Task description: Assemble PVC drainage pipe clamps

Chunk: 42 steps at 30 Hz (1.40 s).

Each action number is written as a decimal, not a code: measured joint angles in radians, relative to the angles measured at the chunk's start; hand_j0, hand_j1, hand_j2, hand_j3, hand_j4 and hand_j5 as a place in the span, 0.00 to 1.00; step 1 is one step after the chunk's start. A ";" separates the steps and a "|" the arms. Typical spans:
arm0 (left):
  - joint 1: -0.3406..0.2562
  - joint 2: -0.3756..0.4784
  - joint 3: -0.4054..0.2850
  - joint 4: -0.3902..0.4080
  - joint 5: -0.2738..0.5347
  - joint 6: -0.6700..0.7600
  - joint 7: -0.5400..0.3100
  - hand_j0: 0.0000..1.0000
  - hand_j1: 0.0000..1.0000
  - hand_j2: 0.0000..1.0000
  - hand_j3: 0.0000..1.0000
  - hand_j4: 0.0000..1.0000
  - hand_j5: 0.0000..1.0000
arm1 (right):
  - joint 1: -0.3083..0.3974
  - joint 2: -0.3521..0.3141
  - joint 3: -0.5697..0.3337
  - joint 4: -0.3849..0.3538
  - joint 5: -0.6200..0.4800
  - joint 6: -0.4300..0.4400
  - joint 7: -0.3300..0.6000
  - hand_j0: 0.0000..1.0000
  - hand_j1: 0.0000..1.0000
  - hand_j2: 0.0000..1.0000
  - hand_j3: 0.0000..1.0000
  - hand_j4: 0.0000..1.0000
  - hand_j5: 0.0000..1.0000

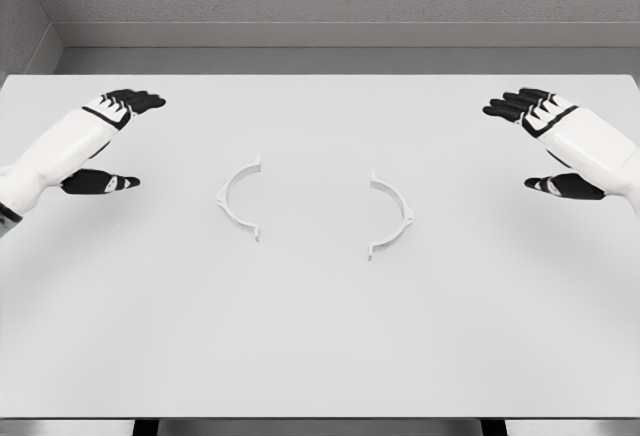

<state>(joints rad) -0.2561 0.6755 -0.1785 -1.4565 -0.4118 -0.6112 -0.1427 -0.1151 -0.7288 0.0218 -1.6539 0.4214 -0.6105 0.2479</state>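
Now, the scene as I see it from above my own arms:

Direction of halves: the left clamp half (238,198) bulges toward my left and opens to the right; the right clamp half (391,215) bulges toward my right and opens to the left, so the hollows face each other. Each runs lengthwise away from me, near to far.
Look: thin white half-rings lying flat, each with a small outward tab at both ends, pale against the white surface (320,346).
Count: two clamp halves, two hands.
Position: mid-surface, apart, a clear gap between them.
Left hand (108,141): my fingers spread, thumb held apart below, holding nothing, well left of its half.
Right hand (545,144): likewise spread and empty, well right of its half.
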 measured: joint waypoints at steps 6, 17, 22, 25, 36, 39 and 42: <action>-0.018 -0.024 -0.073 0.003 -0.003 0.000 0.000 1.00 1.00 1.00 1.00 1.00 1.00 | -0.028 0.008 0.018 0.011 -0.001 -0.001 0.004 1.00 1.00 1.00 1.00 1.00 1.00; -0.133 -0.082 -0.142 0.124 -0.007 0.000 0.000 1.00 1.00 1.00 1.00 1.00 1.00 | -0.031 0.199 0.150 0.067 0.047 -0.002 0.005 1.00 1.00 1.00 1.00 1.00 1.00; -0.135 -0.109 -0.191 0.167 -0.009 0.000 -0.001 1.00 1.00 1.00 1.00 1.00 1.00 | -0.037 0.268 0.167 0.121 0.053 0.017 0.003 1.00 1.00 1.00 1.00 1.00 1.00; -0.143 -0.115 -0.204 0.182 -0.009 0.000 -0.001 1.00 1.00 1.00 1.00 1.00 1.00 | -0.051 0.292 0.177 0.168 0.054 0.026 0.003 1.00 1.00 1.00 1.00 1.00 1.00; -0.167 -0.150 -0.224 0.248 -0.009 0.000 -0.001 1.00 1.00 1.00 1.00 1.00 1.00 | -0.110 0.337 0.193 0.312 0.057 0.031 0.002 1.00 1.00 1.00 1.00 1.00 1.00; -0.167 -0.154 -0.227 0.256 -0.008 0.000 -0.001 1.00 1.00 1.00 1.00 1.00 1.00 | -0.112 0.342 0.194 0.332 0.054 0.031 0.002 1.00 1.00 1.00 1.00 1.00 1.00; -0.167 -0.157 -0.234 0.264 -0.008 0.000 -0.001 1.00 1.00 1.00 1.00 1.00 1.00 | -0.121 0.344 0.195 0.348 0.053 0.031 0.003 1.00 1.00 1.00 1.00 1.00 1.00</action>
<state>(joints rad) -0.4234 0.5184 -0.4125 -1.1921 -0.4197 -0.6115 -0.1432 -0.2362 -0.3844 0.2168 -1.3061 0.4745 -0.5794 0.2511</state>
